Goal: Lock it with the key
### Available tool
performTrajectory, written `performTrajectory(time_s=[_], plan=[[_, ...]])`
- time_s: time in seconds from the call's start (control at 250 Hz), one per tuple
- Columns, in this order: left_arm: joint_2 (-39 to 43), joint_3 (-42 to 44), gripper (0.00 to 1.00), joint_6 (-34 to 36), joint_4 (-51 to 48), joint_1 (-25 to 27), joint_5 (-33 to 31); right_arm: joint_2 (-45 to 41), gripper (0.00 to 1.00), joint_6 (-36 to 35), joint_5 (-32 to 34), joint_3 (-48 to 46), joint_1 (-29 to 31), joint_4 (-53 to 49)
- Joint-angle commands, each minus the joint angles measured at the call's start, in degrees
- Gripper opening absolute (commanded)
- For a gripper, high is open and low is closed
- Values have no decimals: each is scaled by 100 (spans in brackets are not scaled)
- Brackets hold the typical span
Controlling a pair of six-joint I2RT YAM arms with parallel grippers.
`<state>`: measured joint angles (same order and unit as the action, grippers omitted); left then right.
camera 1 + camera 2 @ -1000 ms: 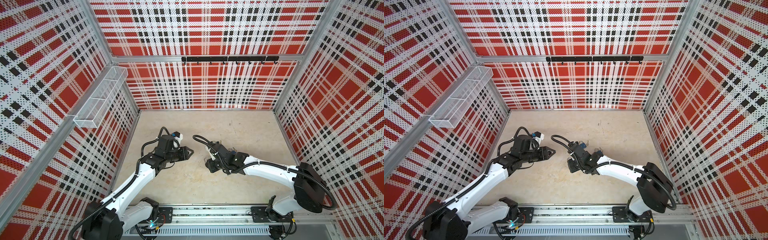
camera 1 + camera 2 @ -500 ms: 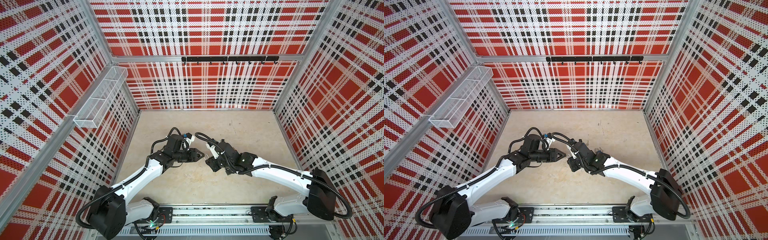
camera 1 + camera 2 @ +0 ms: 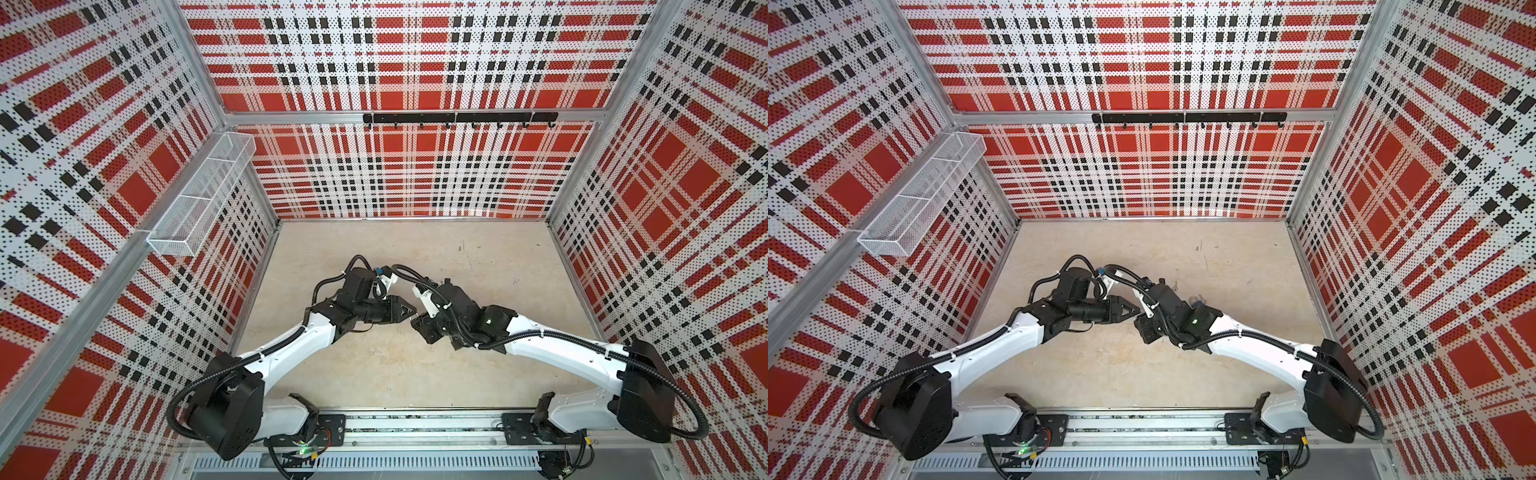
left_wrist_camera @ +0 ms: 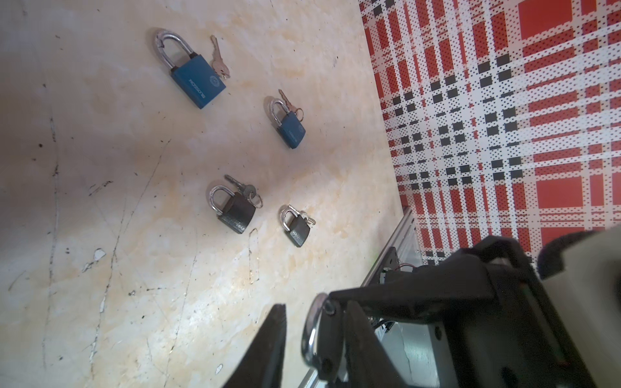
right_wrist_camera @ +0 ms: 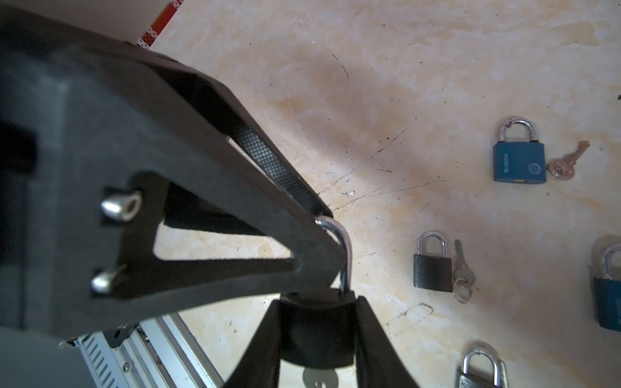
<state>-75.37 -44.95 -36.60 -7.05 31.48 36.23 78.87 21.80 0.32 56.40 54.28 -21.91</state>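
Clamping black padlock (image 5: 317,332), right pincer (image 5: 318,301), wrist views only

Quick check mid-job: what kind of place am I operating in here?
Most likely a purpose-built robot test booth: red, black and white plaid perforated wall panels enclose a beige marbled tabletop, with a white wire-mesh basket and a black hook rail mounted on them.

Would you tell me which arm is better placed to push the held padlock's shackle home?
Left, probably. The left gripper straddles the shackle, while the right gripper is clamped on the black padlock body and must steady it.
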Motion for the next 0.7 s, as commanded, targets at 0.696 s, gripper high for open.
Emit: performTrajectory(time_s=[0.696], plan=[[-194,-157,0,-76,328,42,174,-154,18,-145,-18,61,-30,275]])
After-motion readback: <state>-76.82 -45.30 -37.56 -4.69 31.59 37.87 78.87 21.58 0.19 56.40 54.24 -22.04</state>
